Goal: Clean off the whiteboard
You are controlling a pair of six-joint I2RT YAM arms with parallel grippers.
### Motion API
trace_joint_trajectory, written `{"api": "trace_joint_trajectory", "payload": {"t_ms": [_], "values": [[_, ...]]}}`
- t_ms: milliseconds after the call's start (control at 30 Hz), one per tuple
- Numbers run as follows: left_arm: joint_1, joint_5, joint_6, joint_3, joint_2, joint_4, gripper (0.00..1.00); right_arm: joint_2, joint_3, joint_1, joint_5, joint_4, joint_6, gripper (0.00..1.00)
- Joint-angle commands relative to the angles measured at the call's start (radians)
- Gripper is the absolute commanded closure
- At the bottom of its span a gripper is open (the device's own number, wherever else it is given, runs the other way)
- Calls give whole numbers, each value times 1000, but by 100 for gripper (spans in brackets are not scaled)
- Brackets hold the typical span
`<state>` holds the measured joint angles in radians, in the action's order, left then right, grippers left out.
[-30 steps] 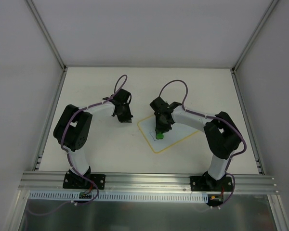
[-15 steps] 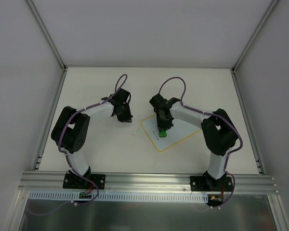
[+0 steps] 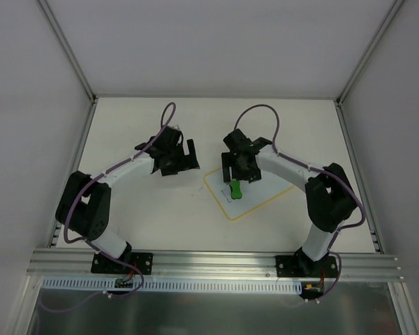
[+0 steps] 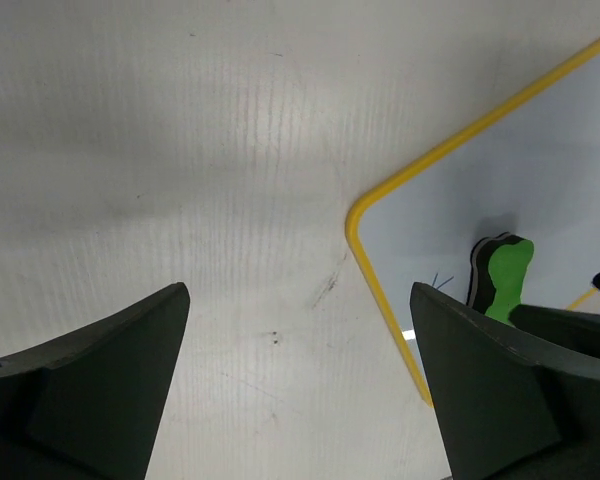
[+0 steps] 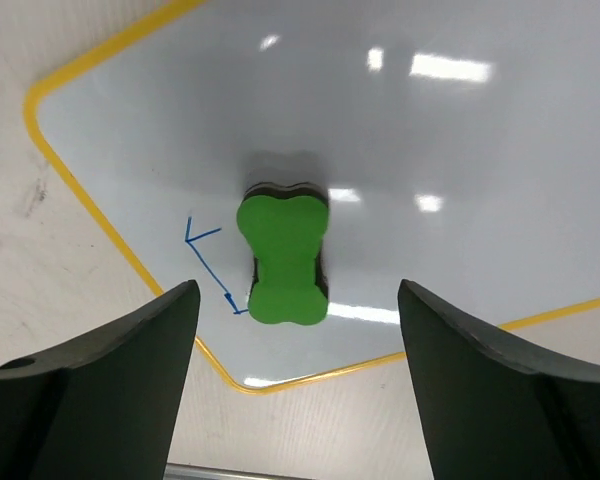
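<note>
The whiteboard [image 3: 264, 190], white with a yellow border, lies tilted right of the table's middle. A green eraser [image 3: 235, 190] rests on its near-left part, free of any grip. My right gripper [image 3: 240, 175] hovers just behind the eraser, open. In the right wrist view the eraser [image 5: 283, 258] lies on the whiteboard [image 5: 460, 150] beyond the open right gripper [image 5: 295, 390], with short blue pen lines [image 5: 208, 265] to its left. My left gripper [image 3: 188, 158] is open over bare table, left of the board. Its wrist view shows the whiteboard corner [image 4: 480, 190] and the eraser [image 4: 501, 278] past the left gripper [image 4: 300, 400].
An aluminium rail [image 3: 209, 262] runs along the near edge where both arm bases are bolted. White walls with metal corner posts enclose the table on three sides. Faint dark scuffs [image 4: 325, 290] mark the tabletop beside the board's corner.
Both grippers have opened. The right one let go of the green eraser, which now lies on the board, and drew back slightly. The left arm rose a little.
</note>
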<state>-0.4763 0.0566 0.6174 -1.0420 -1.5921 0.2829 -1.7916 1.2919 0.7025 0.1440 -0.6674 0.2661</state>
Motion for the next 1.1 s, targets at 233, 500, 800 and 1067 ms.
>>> {"api": "trace_joint_trajectory", "payload": {"t_ms": [233, 500, 800, 1067], "values": [[-100, -24, 96, 31, 83, 2, 1, 153, -40, -427, -124, 20, -304, 19], [-133, -46, 111, 51, 104, 6, 1, -1, 32, -655, -283, 23, -312, 25], [-136, -51, 97, 66, 127, 12, 1, -92, 20, -676, -300, 19, -269, 39], [-134, -86, 82, 63, 127, 13, 1, -121, -28, -660, -331, 20, -219, 45]]}}
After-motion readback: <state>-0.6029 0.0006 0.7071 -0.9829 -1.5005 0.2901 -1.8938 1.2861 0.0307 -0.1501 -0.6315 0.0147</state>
